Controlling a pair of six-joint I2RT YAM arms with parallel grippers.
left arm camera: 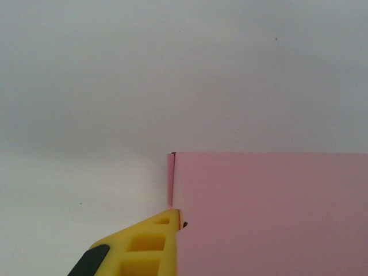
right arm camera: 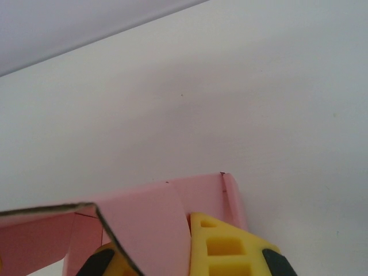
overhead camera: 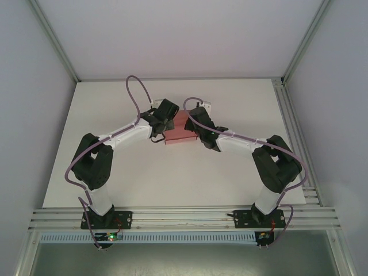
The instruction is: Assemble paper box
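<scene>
At the middle of the white table (overhead camera: 115, 172), toward its far side, a meeting of both arms over one pink thing. Left arm (overhead camera: 118, 144) and right arm (overhead camera: 253, 150), each bent at the elbow, reaching inward from the bases at the near edge.

Between the two arm tips, the paper box (overhead camera: 179, 135), lying on the table and partly hidden under both wrists. From the left wrist, seen as a broad flat pink face (left arm camera: 270, 213) with a narrow wall at its left edge. From the right wrist, seen as a low pink wall (right arm camera: 201, 192) with a loose flap curling over at the left.

Left gripper (overhead camera: 164, 123) closed, pinching the card at the box's corner; one yellow finger (left arm camera: 146, 247) touching the narrow wall, the other hidden behind the pink face.

Right gripper (overhead camera: 195, 123) closed too, clamped on the card, with the curling flap passing down between its two yellow fingers (right arm camera: 230, 247).
</scene>
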